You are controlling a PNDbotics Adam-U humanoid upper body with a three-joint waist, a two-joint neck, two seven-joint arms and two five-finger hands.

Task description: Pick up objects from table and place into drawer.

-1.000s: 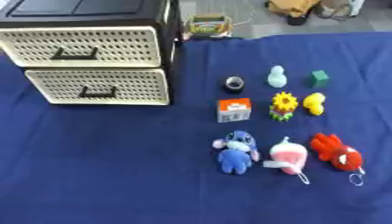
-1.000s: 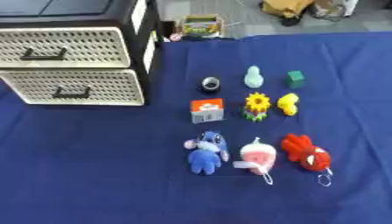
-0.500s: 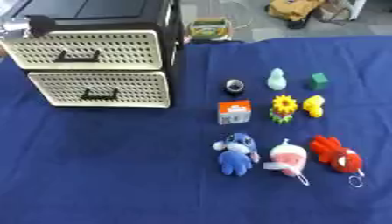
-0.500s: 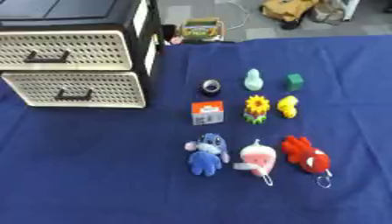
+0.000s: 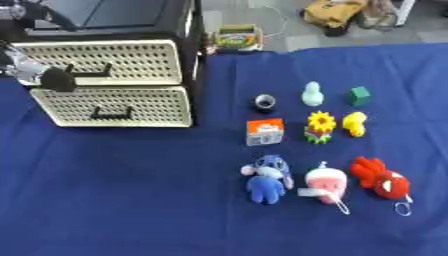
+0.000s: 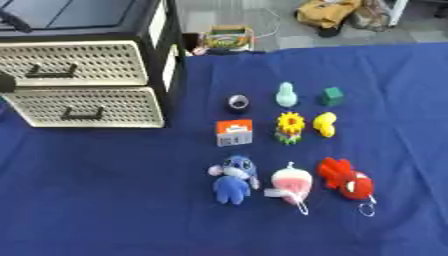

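At ten o'clock on the blue tablecloth [image 5: 131, 200] stands a black drawer unit [image 5: 194, 60] with two cream perforated drawers stacked one over the other. The upper drawer [image 5: 109, 62] and the lower drawer [image 5: 114, 106] each carry a dark handle, and both fronts hide whatever lies inside.

The robot's left hand [image 5: 39, 75] comes in at nine o'clock, just in front of the upper drawer's left end near its handle; whether its fingers are curled or straight cannot be told. The right hand shows in neither view.

Toward three o'clock the toys lie in loose rows, none in a drawer. Farthest back are a small dark round thing [image 5: 265, 102], a pale green figure [image 5: 312, 94] and a green cube [image 5: 360, 95]. Next come an orange and white box [image 5: 264, 132], a sunflower toy [image 5: 321, 126] and a yellow duck [image 5: 354, 123]. Nearest are a blue plush [image 5: 267, 178], a pink plush [image 5: 325, 184] and a red plush [image 5: 381, 179].

At twelve o'clock, beyond the cloth, sits a small colourful box [image 5: 237, 38].
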